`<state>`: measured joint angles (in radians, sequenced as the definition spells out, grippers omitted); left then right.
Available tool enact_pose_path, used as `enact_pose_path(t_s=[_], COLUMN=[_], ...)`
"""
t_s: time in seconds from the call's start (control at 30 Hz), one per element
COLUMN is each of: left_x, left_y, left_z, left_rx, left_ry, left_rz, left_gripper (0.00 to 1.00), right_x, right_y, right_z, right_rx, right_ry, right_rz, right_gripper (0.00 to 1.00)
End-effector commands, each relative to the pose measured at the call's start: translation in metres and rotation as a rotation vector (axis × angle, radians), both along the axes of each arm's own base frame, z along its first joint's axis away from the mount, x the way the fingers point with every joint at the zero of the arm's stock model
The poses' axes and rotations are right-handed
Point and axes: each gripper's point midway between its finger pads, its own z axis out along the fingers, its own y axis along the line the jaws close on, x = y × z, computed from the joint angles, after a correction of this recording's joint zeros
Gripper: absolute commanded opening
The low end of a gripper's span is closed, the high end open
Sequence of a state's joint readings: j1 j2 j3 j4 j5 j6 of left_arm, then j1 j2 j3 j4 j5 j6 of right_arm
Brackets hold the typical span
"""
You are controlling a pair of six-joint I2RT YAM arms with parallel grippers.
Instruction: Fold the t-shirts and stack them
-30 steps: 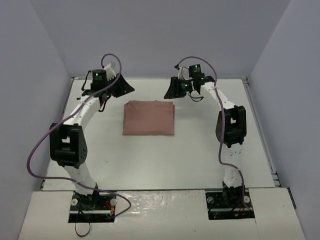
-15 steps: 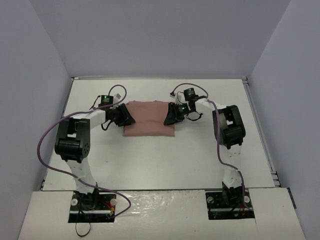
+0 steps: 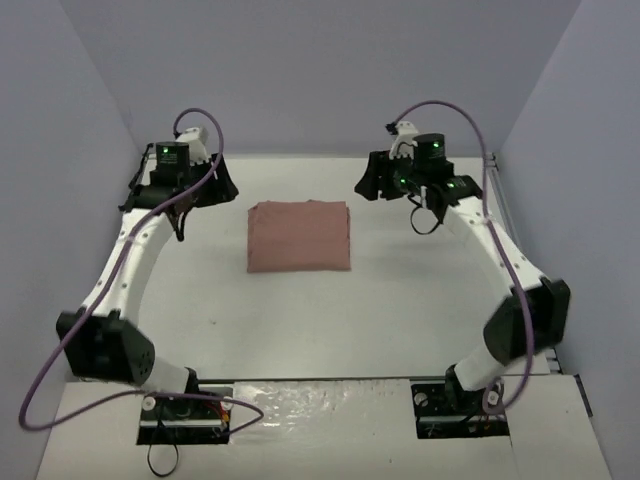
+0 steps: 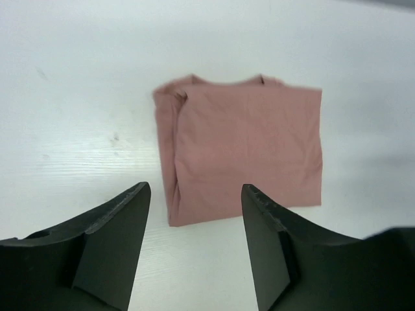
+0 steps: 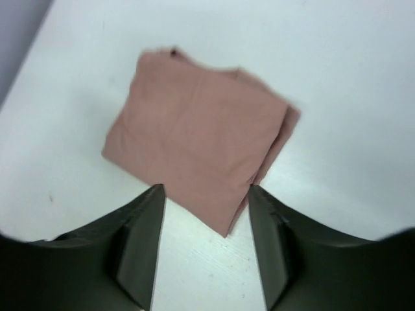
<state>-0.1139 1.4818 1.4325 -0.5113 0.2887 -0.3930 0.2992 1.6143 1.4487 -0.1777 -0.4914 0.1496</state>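
The dusty-pink t-shirt (image 3: 299,236) lies folded into a neat rectangle on the white table, plain side up. It also shows in the left wrist view (image 4: 243,152) and in the right wrist view (image 5: 198,133). My left gripper (image 3: 212,186) is raised at the far left, apart from the shirt, open and empty (image 4: 194,194). My right gripper (image 3: 372,182) is raised at the far right, apart from the shirt, open and empty (image 5: 206,194).
The white table (image 3: 300,320) is walled in by grey panels at the back and both sides. Purple cables loop off both arms. The arm bases stand at the near edge.
Both grippers were in the air over the folded shirt's left and right edges half a second ago. Both have since lifted and drawn back to the far corners. The shirt lies as before.
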Motion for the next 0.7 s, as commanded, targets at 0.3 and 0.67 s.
enact_pose_path(t_s=[0.3,0.67], left_x=[-0.160,-0.203], left_y=[0.123,0.139], left_z=[0.211,0.185], left_rx=[0.444,0.512], left_ry=[-0.457,-0.414], left_rz=[0.390,0.445], left_gripper=[0.90,0.97], right_x=[-0.108,-0.159], right_y=[-0.163,-0.193], right_z=[0.211,0.225], right_rx=[-0.062,-0.110], right_ry=[-0.593,-0.711], right_rz=[-0.672,-0.726], right_gripper=[1.00,1.00])
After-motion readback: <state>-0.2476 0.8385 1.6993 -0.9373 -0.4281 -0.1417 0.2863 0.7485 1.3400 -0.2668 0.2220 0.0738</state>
